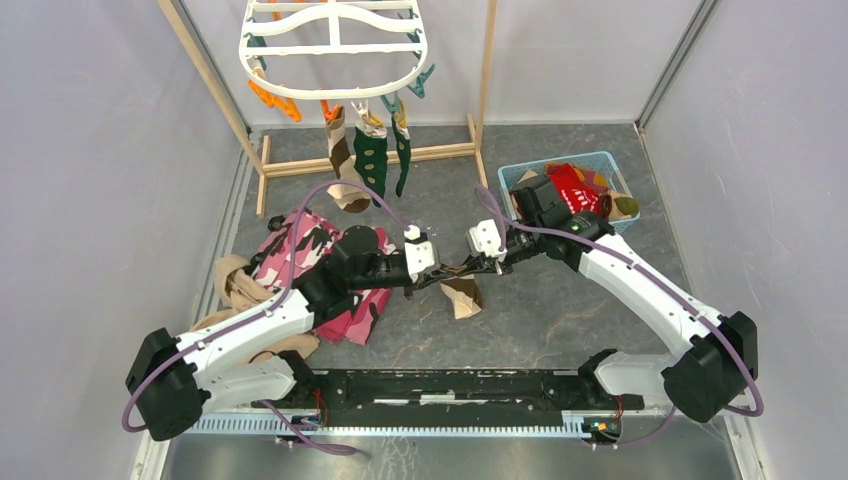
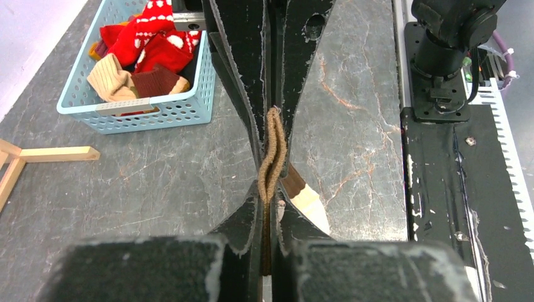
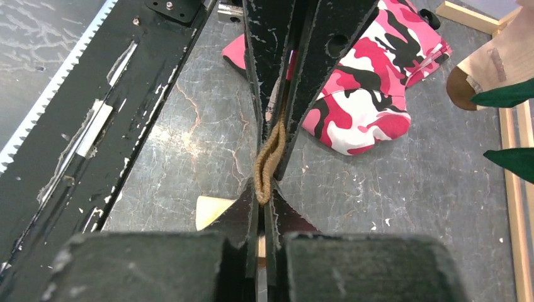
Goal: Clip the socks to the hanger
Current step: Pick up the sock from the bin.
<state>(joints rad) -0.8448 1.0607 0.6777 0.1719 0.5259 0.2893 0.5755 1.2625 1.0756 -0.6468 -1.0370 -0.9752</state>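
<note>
A brown-striped sock (image 1: 462, 297) hangs just above the floor between my two grippers, which meet tip to tip. My left gripper (image 1: 438, 275) is shut on the sock's tan cuff edge (image 2: 274, 151). The sock's brown and cream body (image 2: 306, 196) dangles below it. My right gripper (image 1: 469, 264) is shut on the other end of the same cuff (image 3: 267, 162). The white oval hanger (image 1: 335, 48) hangs at the back. A brown-striped sock (image 1: 343, 165) and two dark green socks (image 1: 372, 160) are clipped to its front edge. More socks, red (image 1: 578, 185) among them, lie in the blue basket (image 1: 512, 175).
A pink camouflage garment (image 1: 300, 250) and tan cloth (image 1: 235, 285) lie on the floor at the left. The wooden stand's poles (image 1: 487, 70) and base bar (image 1: 440, 152) frame the hanger. The black rail (image 1: 450, 390) runs along the near edge.
</note>
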